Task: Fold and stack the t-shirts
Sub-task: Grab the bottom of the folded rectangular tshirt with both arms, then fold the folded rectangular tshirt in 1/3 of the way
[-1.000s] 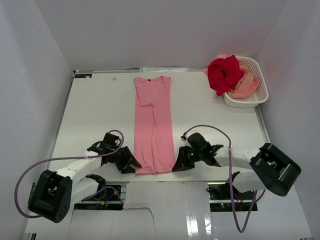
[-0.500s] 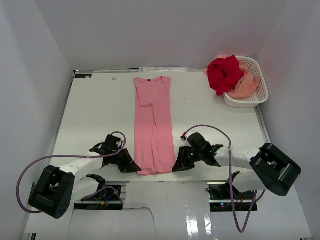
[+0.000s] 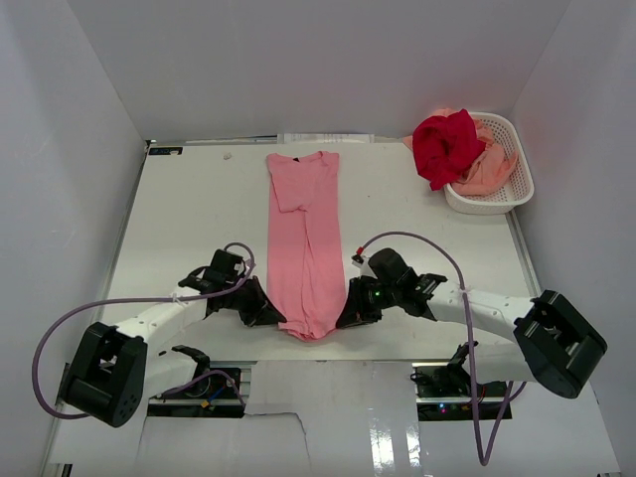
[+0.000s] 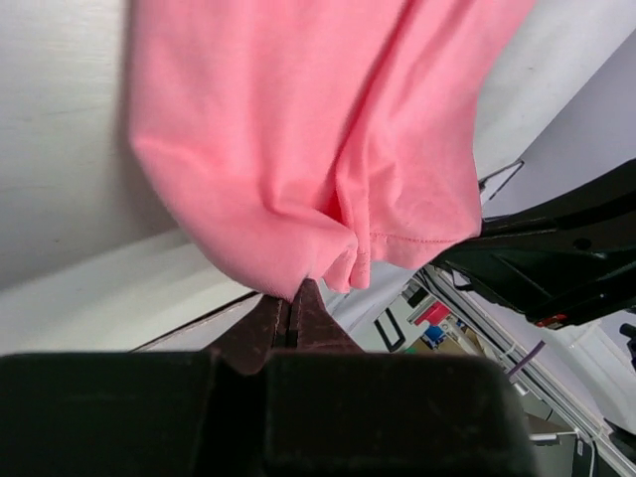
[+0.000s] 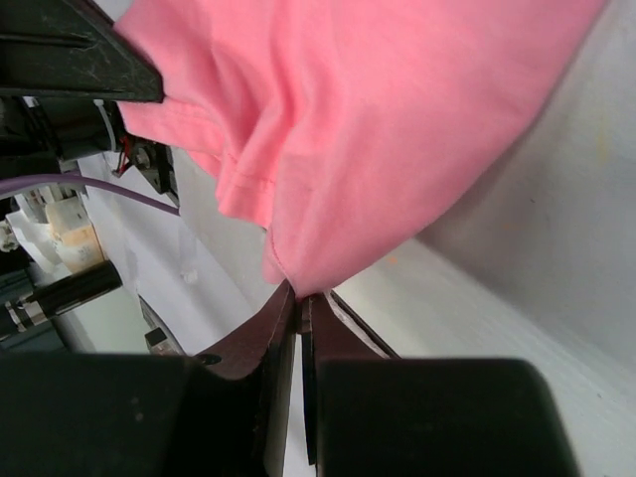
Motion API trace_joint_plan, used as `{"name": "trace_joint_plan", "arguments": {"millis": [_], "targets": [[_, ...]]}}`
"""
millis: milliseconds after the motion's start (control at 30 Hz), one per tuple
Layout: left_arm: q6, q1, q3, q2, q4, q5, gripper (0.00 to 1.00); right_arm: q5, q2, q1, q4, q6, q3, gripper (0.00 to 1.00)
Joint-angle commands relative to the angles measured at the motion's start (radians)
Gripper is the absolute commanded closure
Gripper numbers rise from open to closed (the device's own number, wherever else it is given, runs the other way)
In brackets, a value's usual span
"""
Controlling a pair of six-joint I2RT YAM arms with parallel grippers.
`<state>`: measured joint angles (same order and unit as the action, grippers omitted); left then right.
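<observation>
- The left gripper (image 4: 295, 306) is shut on the near-left hem corner of the pink t-shirt (image 3: 303, 234), at the near edge of the table (image 3: 189, 219).
- The right gripper (image 5: 297, 303) is clamped on the near-right hem corner.
- The shirt is laid lengthwise, collar toward the far edge.
- The red t-shirt (image 3: 442, 144) and the peach t-shirt (image 3: 489, 174) are heaped in the basket (image 3: 517, 194) at the far right corner.

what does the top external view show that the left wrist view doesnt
Only top external: the pink t-shirt at full length up to its collar, and the white basket at the far right holding the red t-shirt and peach t-shirt.
Only left wrist: a close look at the left gripper shut on the shirt's bunched near left corner, with the stitched hem visible.
Both: the pink cloth gathered at its near edge, and the white table.
</observation>
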<state>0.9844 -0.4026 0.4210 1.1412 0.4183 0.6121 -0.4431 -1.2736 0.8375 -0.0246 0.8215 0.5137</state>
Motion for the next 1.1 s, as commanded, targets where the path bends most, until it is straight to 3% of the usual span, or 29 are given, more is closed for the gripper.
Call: {"name": "trace_joint_plan", "arguments": {"millis": [0,200,500,767,1067], "targets": [[-0.012,-0.002,0.048,0.006,0.020,0.028,1.00,0.014,0.045,-0.009,-0.087,-0.064,0.087,0.92],[-0.055,0.042,0.099,0.026,0.046,0.032,1.00,-0.005,0.059,-0.067,-0.150,-0.125,0.129,0.92],[-0.222,0.215,0.281,0.087,0.158,0.032,1.00,-0.028,-0.019,-0.138,-0.207,-0.226,0.250,0.92],[-0.225,0.219,0.383,0.216,0.082,0.043,1.00,-0.034,-0.161,-0.159,-0.207,-0.277,0.379,0.92],[-0.233,0.220,0.440,0.256,0.068,0.025,1.00,-0.048,-0.244,-0.178,-0.238,-0.324,0.483,0.92]]}}
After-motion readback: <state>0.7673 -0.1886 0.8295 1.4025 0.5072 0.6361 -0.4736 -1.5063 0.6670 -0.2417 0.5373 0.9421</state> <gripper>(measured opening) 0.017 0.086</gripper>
